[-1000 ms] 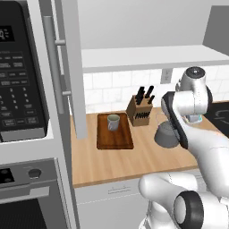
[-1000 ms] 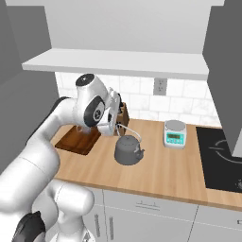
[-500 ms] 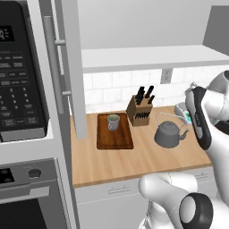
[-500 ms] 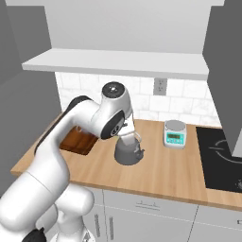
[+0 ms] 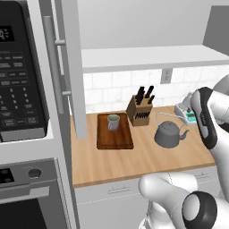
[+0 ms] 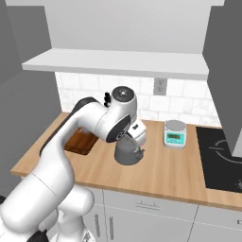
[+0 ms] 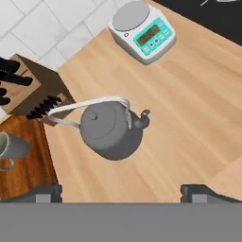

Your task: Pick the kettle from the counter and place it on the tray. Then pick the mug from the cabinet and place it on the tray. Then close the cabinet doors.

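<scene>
Mug (image 5: 113, 121) sits on the tray (image 5: 115, 139) already, kettle (image 5: 168, 134) still on the counter (image 5: 112, 161).
From left to right I see tray with mug, knife block (image 5: 140, 108), kettle, then scale (image 7: 142, 30). Over the last second my arm has swung right, clear of the tray, and the gripper (image 7: 121, 191) now looks down on the kettle with jaws spread wide and empty. I judge the mug was delivered first; the kettle's wire handle (image 7: 90, 105) is my next grasp.
</scene>
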